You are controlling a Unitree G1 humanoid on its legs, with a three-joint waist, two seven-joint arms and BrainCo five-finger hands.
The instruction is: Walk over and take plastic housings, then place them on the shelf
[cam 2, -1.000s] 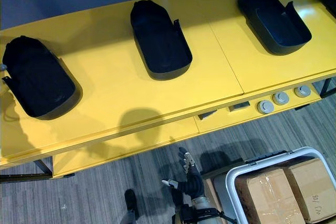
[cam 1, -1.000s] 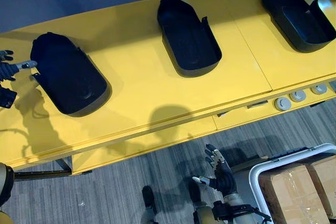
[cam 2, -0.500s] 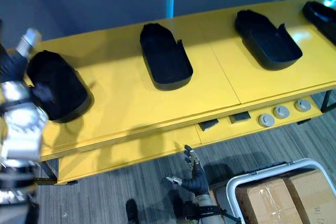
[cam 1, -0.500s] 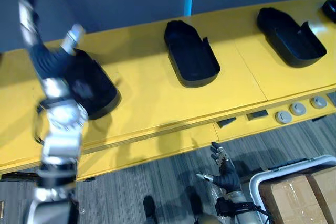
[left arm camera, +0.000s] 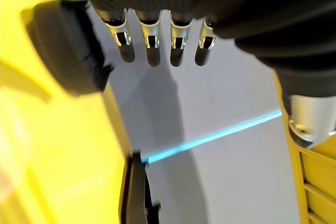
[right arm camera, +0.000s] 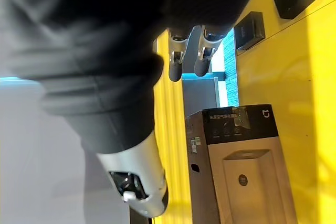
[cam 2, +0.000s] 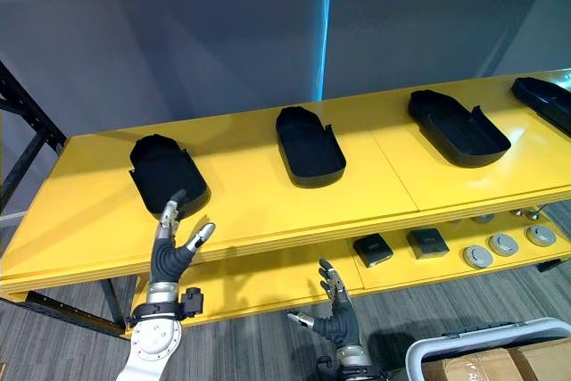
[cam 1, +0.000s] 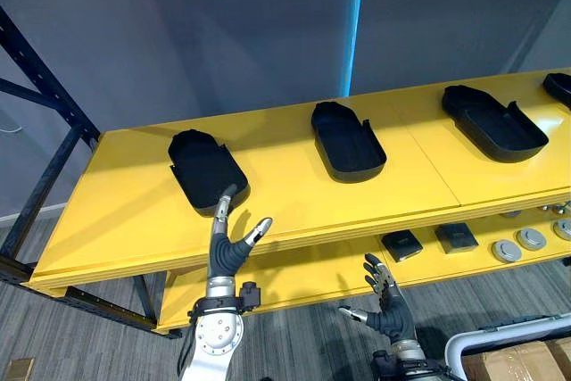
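Several black plastic housings lie open side up in a row on the long yellow table [cam 1: 285, 195]: a left one [cam 1: 207, 169], a middle one [cam 1: 348, 140], a right one [cam 1: 493, 122] and one cut off at the far right [cam 2: 544, 98]. My left hand [cam 1: 228, 250] is raised in front of the table's front edge, just below the left housing and apart from it, fingers straight and holding nothing. In its wrist view the left housing [left arm camera: 68, 45] shows past the fingers [left arm camera: 152, 48]. My right hand [cam 1: 387, 308] hangs low over the floor, open and holding nothing.
A dark rack upright [cam 1: 45, 95] stands at the table's left end. The lower yellow shelf holds small black boxes [cam 1: 401, 244] and round silver discs [cam 1: 508, 252]. A white-framed cart [cam 2: 473, 345] with cardboard boxes sits at the lower right. A grey wall runs behind the table.
The camera has pulled back and tilted up, so the whole table shows smaller. My left hand has come down from beside the left housing to the table's front edge. The housings lie as before.
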